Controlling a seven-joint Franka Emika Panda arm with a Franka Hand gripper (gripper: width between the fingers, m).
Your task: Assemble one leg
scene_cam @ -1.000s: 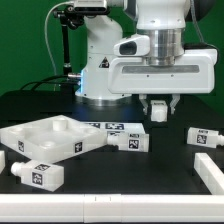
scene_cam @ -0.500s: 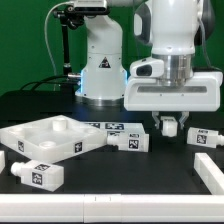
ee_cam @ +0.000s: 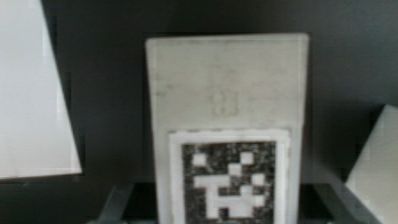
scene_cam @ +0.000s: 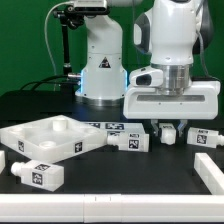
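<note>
The gripper (scene_cam: 168, 128) hangs low over the table (scene_cam: 100, 185) with its jaws closed on a leg held between them. Another leg (scene_cam: 205, 138) lies on its side just beside it, toward the exterior view's right, well apart from the panel (scene_cam: 45, 140). The wrist view shows a leg (ee_cam: 222, 100) centred between the fingers, tag end nearest. It is probably the held piece, though the close framing does not settle that. A neighbouring leg (scene_cam: 130, 140) lies clear on the other side.
</note>
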